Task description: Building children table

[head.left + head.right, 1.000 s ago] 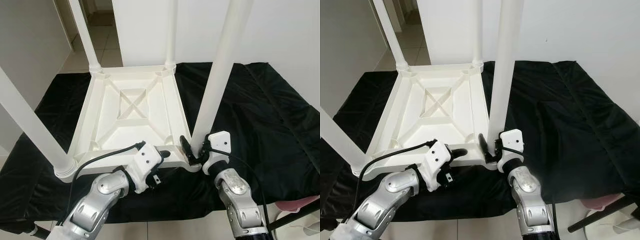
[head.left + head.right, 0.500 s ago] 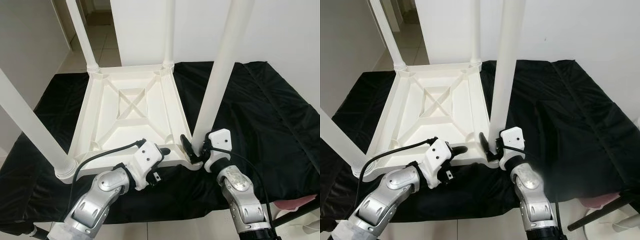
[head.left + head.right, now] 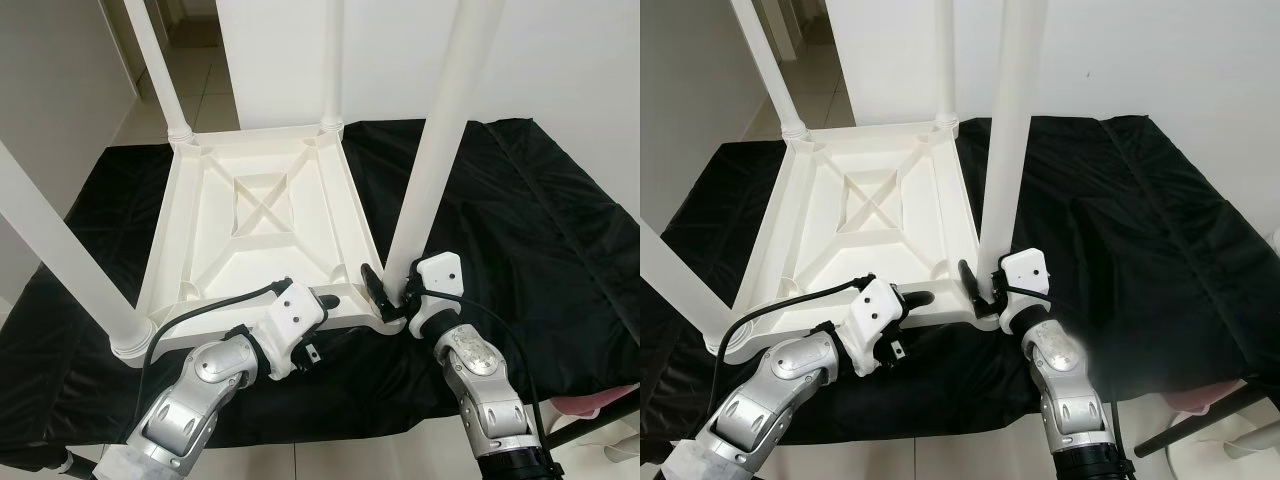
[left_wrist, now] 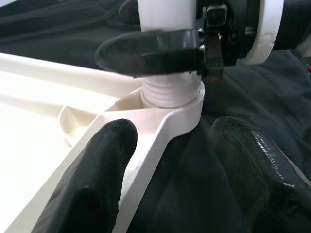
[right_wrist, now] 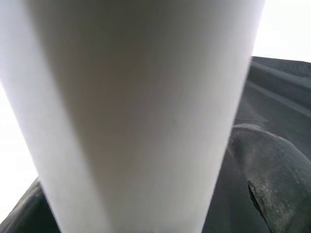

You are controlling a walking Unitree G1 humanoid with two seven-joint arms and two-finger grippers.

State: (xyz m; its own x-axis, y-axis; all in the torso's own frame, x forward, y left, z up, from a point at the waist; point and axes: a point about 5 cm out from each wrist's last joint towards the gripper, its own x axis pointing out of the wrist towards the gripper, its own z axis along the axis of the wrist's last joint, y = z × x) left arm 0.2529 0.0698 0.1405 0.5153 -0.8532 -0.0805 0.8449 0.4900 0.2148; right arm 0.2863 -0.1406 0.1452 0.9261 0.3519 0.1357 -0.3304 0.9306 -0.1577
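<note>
A white children's table [image 3: 260, 210] lies upside down on a black cloth, its four legs pointing up. My right gripper [image 3: 392, 298] is open around the base of the near-right leg [image 3: 435, 150], just above the threaded socket [image 4: 170, 92]. One of its fingers [image 4: 146, 53] lies across the leg; the leg's white surface [image 5: 136, 111] is close up in the right wrist view. My left gripper [image 4: 180, 170] is open and straddles the table's near rim [image 4: 160, 131], just left of that corner. One of its fingers [image 3: 325, 300] rests on top of the rim.
The black cloth [image 3: 520, 220] covers the worktop under the children's table. A white wall stands behind it, and a tiled passage [image 3: 200, 90] opens at the back left. The near-left leg [image 3: 60, 260] slants up beside my left arm. Something pink [image 3: 600, 405] lies at the bottom right.
The view has shifted slightly. Both grippers keep their places on the table's near-right corner.
</note>
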